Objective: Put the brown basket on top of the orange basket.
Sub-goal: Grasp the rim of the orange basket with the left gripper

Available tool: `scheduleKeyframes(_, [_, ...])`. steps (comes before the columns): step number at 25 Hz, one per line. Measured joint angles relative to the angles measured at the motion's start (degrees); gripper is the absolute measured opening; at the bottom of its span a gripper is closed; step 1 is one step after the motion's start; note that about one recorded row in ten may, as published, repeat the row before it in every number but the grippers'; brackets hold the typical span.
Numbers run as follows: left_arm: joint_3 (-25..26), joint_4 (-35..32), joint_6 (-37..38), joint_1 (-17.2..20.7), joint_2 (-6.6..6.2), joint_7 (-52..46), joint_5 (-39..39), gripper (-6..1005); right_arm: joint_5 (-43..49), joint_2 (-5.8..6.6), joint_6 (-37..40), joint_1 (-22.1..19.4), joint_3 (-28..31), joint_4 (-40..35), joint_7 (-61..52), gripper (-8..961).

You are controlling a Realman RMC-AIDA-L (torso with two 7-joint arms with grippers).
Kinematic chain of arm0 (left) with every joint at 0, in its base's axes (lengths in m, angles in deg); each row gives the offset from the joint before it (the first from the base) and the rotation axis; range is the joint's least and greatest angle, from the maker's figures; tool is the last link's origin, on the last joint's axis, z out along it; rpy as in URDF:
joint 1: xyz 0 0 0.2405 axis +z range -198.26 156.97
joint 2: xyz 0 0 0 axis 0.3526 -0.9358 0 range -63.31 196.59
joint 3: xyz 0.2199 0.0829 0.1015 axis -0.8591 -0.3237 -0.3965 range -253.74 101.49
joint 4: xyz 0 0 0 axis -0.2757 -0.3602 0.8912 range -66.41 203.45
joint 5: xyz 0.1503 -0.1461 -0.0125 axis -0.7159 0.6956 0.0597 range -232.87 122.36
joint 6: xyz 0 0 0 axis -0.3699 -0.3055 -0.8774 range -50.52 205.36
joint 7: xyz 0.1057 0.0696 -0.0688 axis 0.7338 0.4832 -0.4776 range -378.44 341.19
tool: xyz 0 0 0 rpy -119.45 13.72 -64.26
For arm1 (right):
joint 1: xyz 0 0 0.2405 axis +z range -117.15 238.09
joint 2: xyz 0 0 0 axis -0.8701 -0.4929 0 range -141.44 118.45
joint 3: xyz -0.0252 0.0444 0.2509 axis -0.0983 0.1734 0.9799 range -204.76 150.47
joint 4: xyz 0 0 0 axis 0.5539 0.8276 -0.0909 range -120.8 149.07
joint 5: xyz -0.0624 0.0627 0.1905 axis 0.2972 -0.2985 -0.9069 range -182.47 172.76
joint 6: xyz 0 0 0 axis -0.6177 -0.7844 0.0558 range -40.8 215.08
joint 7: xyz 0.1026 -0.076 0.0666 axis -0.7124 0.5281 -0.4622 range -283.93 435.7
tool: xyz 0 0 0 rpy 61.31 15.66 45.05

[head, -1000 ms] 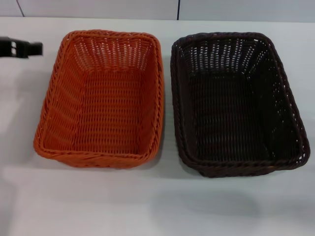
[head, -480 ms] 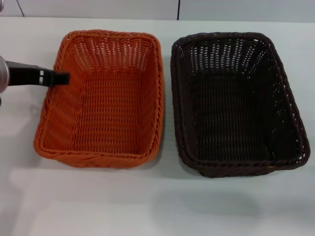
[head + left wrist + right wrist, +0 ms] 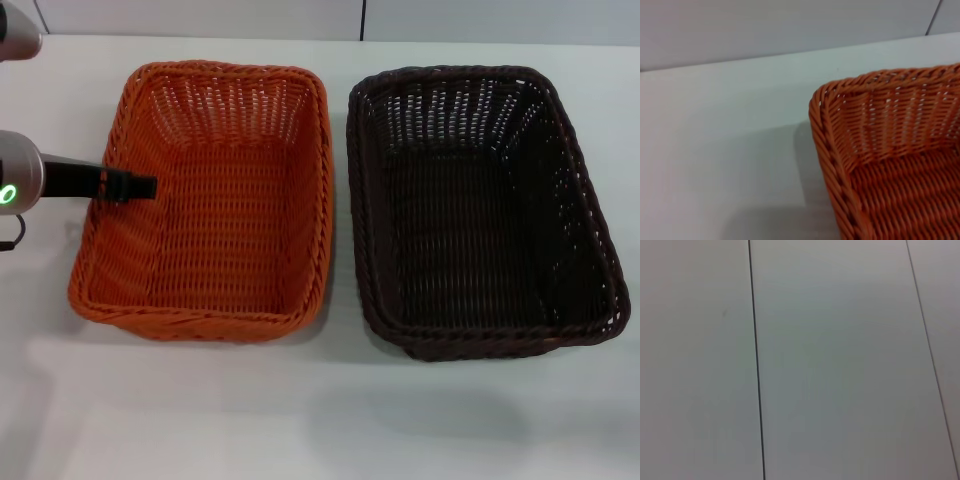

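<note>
The orange basket (image 3: 205, 205) sits on the white table, left of centre. The brown basket (image 3: 480, 210) sits beside it on the right, a small gap between them, both upright and empty. My left gripper (image 3: 130, 186) reaches in from the left, its black tip over the orange basket's left rim and just inside it. The left wrist view shows a corner of the orange basket (image 3: 890, 150) and bare table. The right gripper does not show in any view.
The white table (image 3: 320, 420) runs around both baskets, with a wall seam at the back (image 3: 362, 20). The right wrist view shows only pale panels with dark seams (image 3: 756, 360).
My left gripper has moved down the picture and to the right, from outside the orange basket's far left corner to over its left rim. Both baskets stay put.
</note>
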Motion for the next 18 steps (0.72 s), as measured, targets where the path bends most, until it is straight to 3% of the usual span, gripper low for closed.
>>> scheduleKeyframes(8, [0.07, 3.91, 1.12, -1.04, -0.09, 0.03, -0.2, 653, 0.0, 0.17, -0.01, 0.0, 0.03, 0.03, 0.0, 767])
scheduleKeyframes(18, [-0.47, 4.12, 0.78, -1.13, -0.16, 0.39, -2.28, 638, -0.07, 0.2, -0.33, -0.09, 0.31, 0.07, 0.0, 767])
